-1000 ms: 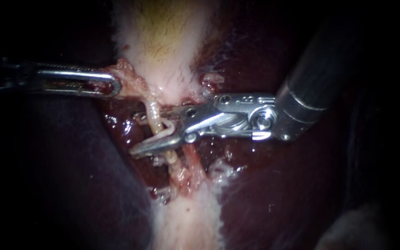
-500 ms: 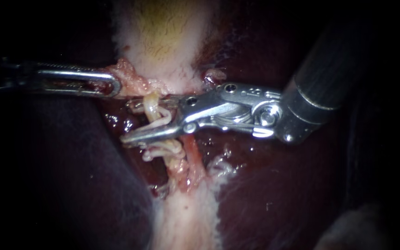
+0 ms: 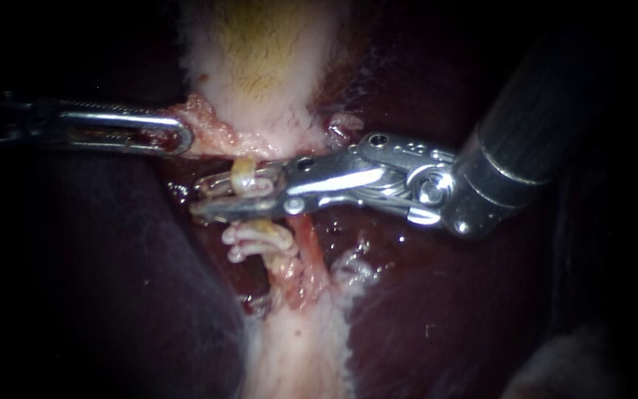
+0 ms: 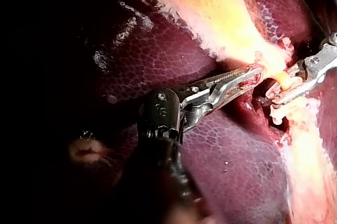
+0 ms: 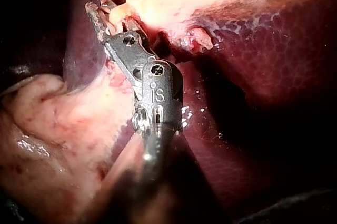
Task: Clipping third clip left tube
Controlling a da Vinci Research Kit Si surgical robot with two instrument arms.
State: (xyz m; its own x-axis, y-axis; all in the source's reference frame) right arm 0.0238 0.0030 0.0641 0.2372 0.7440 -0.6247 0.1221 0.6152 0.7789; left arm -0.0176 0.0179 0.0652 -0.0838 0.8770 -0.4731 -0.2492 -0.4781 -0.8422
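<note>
Right instrument [image 3: 208,196] above two clips [image 3: 257,238] on left tube [image 3: 244,170].

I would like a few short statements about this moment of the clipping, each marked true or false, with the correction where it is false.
1. The claw of the slender metal right instrument is closed on the pale yellowish tube. True.
2. The slender metal left instrument hangs free and holds nothing. False: its claw grips pinkish tissue at the pale gallbladder's edge.
3. Small white clips sit on the tube below the right instrument. True.
4. The two instruments touch each other. False: they are apart.
</note>
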